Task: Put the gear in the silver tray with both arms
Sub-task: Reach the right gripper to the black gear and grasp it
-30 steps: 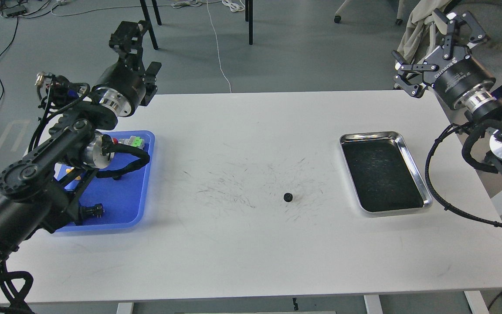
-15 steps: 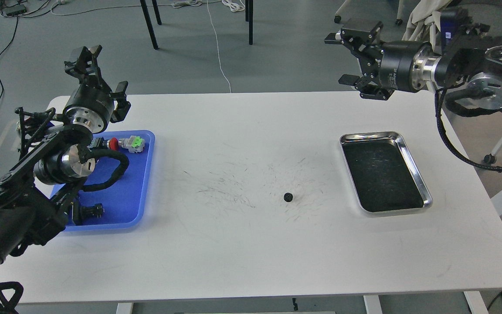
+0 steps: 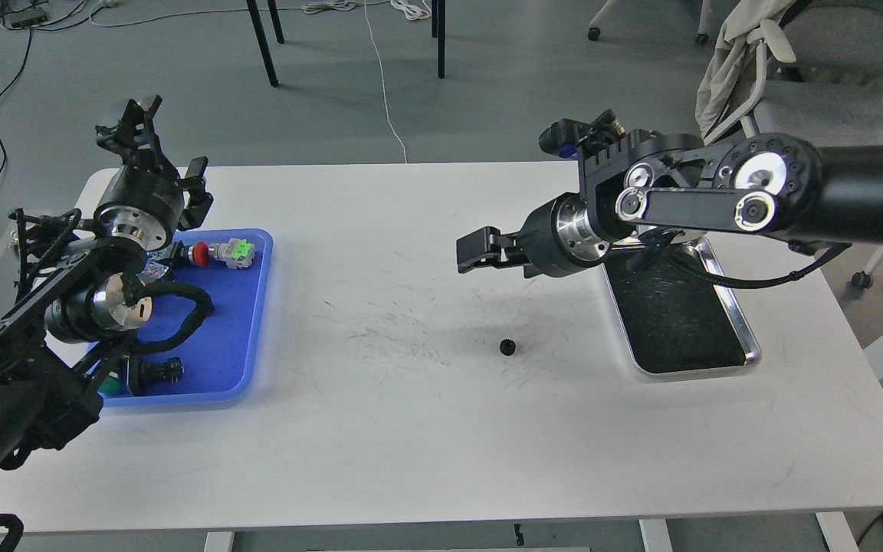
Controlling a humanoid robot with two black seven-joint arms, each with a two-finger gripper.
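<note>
A small black gear (image 3: 507, 347) lies flat on the white table (image 3: 426, 452), left of the silver tray (image 3: 750, 343), which has a dark scratched bottom and holds nothing. My right gripper (image 3: 477, 249) points left, hovering above the table up and left of the gear, with its arm crossing over the tray's far end. It is seen side-on, so its fingers cannot be told apart. My left gripper (image 3: 159, 144) is open and empty, raised over the table's far left corner behind the blue tray.
A blue plastic tray (image 3: 251, 322) at the left holds a red-tipped connector with a green part (image 3: 223, 252) and a black part (image 3: 162, 371). An office chair (image 3: 817, 46) with draped cloth stands behind the table's right end.
My right arm has swung down and left from behind the table's far right to above the table near the gear. My left gripper has drawn back a little to the left. The gear has not moved.
</note>
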